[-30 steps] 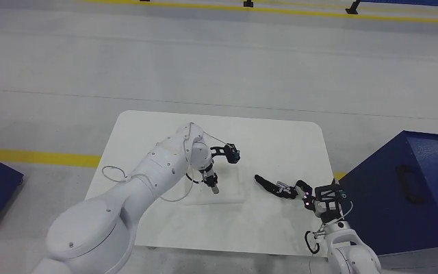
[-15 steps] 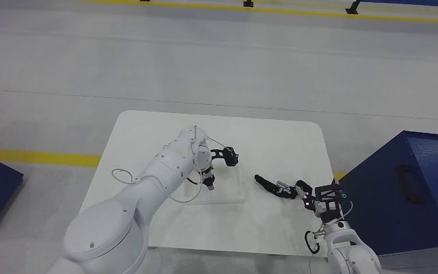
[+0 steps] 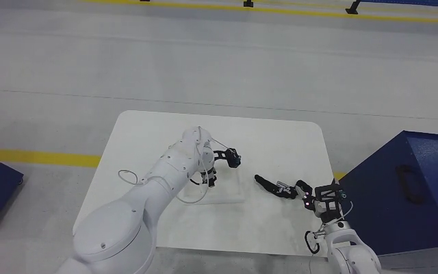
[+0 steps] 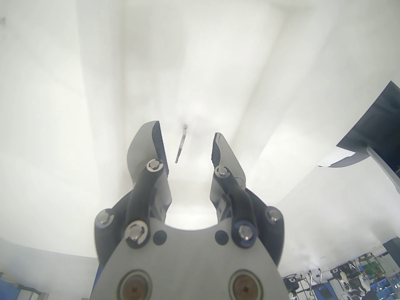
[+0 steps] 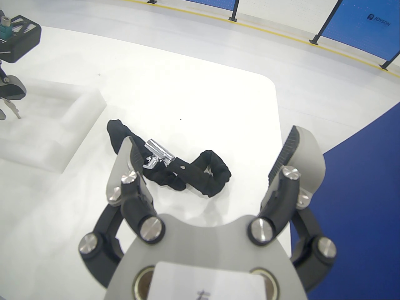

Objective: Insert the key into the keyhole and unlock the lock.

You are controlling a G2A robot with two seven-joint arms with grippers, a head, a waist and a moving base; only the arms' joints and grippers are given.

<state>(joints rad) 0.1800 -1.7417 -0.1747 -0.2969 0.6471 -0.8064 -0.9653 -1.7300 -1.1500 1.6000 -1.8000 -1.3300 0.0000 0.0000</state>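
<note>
L gripper straddles thin, flat metal key.

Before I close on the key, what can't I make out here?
- Keyhole of the lock: too small in the top view. In the right wrist view the right gripper covers part of its silver end.
- Key: edge-on and hazy in the left wrist view, inside the open left gripper. Contact is unclear.
</note>
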